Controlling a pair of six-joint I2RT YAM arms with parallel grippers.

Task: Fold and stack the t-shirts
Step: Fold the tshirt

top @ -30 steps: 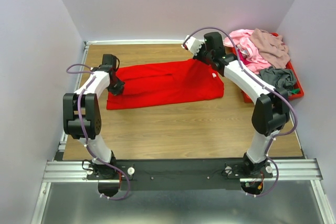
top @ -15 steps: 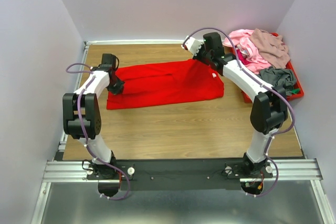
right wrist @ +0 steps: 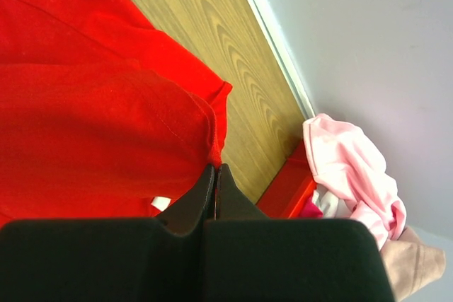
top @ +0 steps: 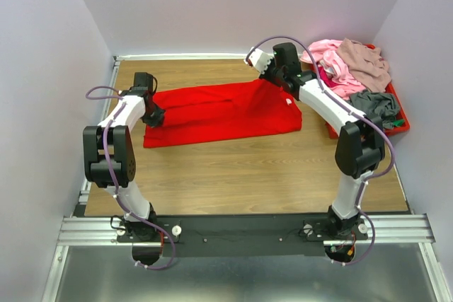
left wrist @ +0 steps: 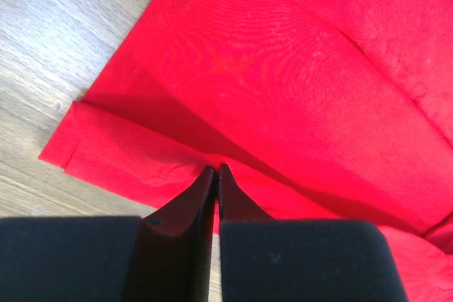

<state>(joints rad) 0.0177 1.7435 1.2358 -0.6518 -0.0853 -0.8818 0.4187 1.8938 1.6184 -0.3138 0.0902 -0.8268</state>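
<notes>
On the wooden table (top: 233, 167), in the middle of the top view, just one red t-shirt (top: 219, 114), spread out long from left to right. Looks folded over once, maybe, but hard to tell for sure, and not yet a small neat shape. No stack of folded shirts anywhere on the wood. So, as a guess, near the start of the job: one shirt partway, all the rest to do

At the upper right of the top view, a red tray (top: 402, 119) with the other shirts heaped in it: a pink t-shirt (top: 331, 60), a mauve-beige t-shirt (top: 364, 61) and a grey t-shirt (top: 375, 104). All crumpled, none folded

At the left end of the red shirt, the left gripper (top: 156, 119), squeezed nearly closed on a small pinch of red cloth. Seen at the bottom middle of the left wrist view as dark tips pressed together, with a ridge of cloth rising into them, near the hemmed corner at the left

At the upper right corner of the red shirt, the right gripper (top: 267, 78), clamped tight on the cloth edge. Seen at the bottom middle of the right wrist view, tips meeting the red edge, bare wood above

Just below that gripper in the top view, on the red cloth, a tiny white neck label (top: 289, 102)
</notes>
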